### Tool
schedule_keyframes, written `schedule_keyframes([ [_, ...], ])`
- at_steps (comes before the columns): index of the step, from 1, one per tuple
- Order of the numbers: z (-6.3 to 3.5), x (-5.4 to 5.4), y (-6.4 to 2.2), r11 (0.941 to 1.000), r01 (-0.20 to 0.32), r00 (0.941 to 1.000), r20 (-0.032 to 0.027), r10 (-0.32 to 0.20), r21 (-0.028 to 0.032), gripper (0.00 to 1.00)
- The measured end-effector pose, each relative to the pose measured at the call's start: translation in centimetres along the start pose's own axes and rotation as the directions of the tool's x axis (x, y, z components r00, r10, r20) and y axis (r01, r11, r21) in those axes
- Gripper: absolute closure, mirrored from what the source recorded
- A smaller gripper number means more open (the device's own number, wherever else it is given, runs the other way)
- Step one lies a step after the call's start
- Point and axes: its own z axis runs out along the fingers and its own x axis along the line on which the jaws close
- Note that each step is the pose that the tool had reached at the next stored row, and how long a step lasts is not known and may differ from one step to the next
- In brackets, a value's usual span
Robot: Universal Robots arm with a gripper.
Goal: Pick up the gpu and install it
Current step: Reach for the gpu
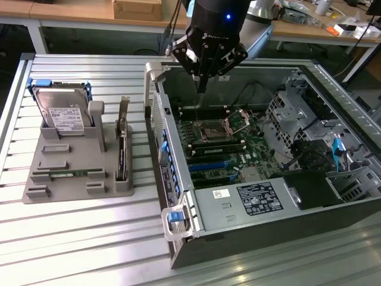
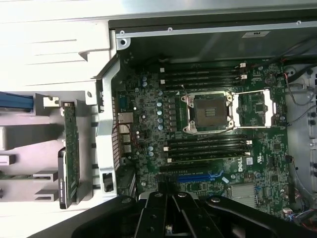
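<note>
Claw (image 1: 201,83) hangs shut, empty, above the computer case (image 1: 250,235); gpu (image 1: 122,152) stands edgewise in the grey holder (image 1: 65,170): likely light, stiff, fragile, best pinched along its top edge.

I see a ribbed metal table (image 1: 77,238) spreading under the claw (image 1: 201,85). Beyond the claw runs a wooden workbench (image 1: 71,12) on white legs (image 1: 37,37), a cardboard box (image 1: 137,8) on top. Farther to the exterior view's right, another wooden bench (image 1: 297,30) carries small clutter (image 1: 348,27).
</note>
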Motion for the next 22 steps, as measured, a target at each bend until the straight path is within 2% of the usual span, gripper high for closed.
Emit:
schedule_keyframes([
  [13,-0.02,0.7,-0.05,1.0,0.0,1.0,0.0,0.0,0.0,0.89],
  [14,-0.04,1.6,-0.12,1.0,0.0,1.0,0.0,0.0,0.0,0.89],
  [22,-0.06,2.2,-0.17,1.0,0.0,1.0,0.0001,0.0,0.0,0.89],
])
